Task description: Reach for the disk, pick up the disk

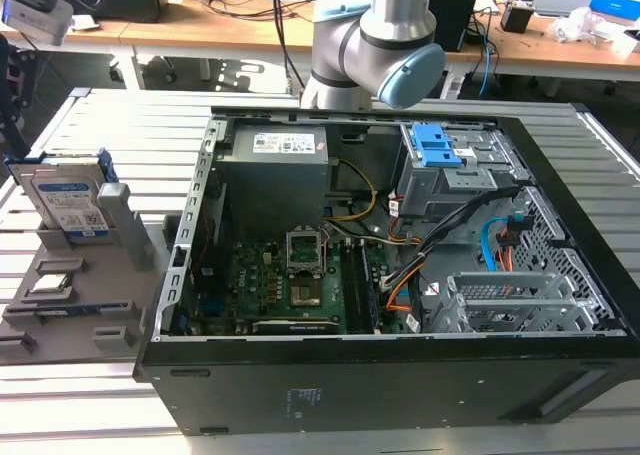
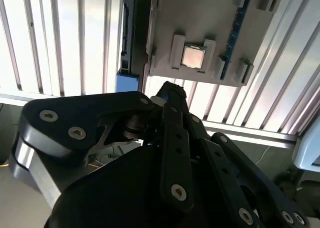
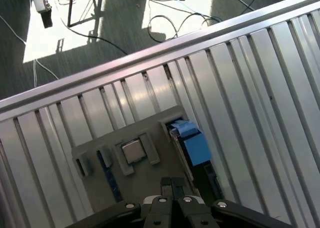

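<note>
One disk [image 1: 68,203] is the target. It stands on edge in a slot of the grey holder [image 1: 118,220], which sits on the slatted table [image 1: 110,115] at the exterior view's left, beside the open computer case [image 1: 400,375].

1. Handling. I judge the disk to be rigid and fairly heavy for its size. Its metal body has smooth silver faces that could slip under a light pinch. I also treat it as shock-sensitive, so knocks and drops are the main hazard. The blue bracket [image 3: 195,144] is plastic and probably flexes, so I do not rate it as a load-bearing hold.

2. Hold point. The upper edge stands free above the holder. I judge the best grip to be across the thin dimension, with one finger on each broad face. The grip should sit near the middle of that free edge so the weight hangs evenly.

3. Orientation. In the exterior view the labelled broad face is turned toward the camera, and the blue bracket caps the upper edge. In the first wrist view the disk appears edge-on, as a narrow strip along one side of the holder. The processor chip [image 3: 132,151] sits in a pocket nearby. I judge the long axis to run level, along the slot. The lower part is hidden by the holder, so I cannot confirm this.

4. Gripper [image 3: 172,184]. The fingers are together with nothing between them. It hangs above the holder, pointing down and clear of the disk.
</note>
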You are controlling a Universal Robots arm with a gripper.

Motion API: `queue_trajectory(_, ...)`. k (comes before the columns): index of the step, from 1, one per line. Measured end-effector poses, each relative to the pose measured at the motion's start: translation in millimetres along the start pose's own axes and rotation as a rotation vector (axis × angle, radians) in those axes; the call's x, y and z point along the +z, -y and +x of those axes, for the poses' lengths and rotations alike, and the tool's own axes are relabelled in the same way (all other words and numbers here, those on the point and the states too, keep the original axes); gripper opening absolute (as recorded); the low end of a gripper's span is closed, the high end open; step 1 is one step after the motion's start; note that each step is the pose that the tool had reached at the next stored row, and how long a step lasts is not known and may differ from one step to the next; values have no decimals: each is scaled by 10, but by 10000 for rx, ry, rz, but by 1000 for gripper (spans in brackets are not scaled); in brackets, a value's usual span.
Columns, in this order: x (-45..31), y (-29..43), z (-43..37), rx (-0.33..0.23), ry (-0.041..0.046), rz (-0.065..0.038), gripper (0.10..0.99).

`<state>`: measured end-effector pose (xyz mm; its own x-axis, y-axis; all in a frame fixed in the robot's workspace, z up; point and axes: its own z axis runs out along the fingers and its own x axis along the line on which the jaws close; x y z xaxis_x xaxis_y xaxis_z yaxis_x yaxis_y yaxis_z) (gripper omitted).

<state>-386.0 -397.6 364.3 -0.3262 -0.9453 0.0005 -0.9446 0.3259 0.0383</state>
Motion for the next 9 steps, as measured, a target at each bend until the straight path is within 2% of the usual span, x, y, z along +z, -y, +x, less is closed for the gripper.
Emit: queue_trajectory(9,0,0,0,-922,-35,0,106)
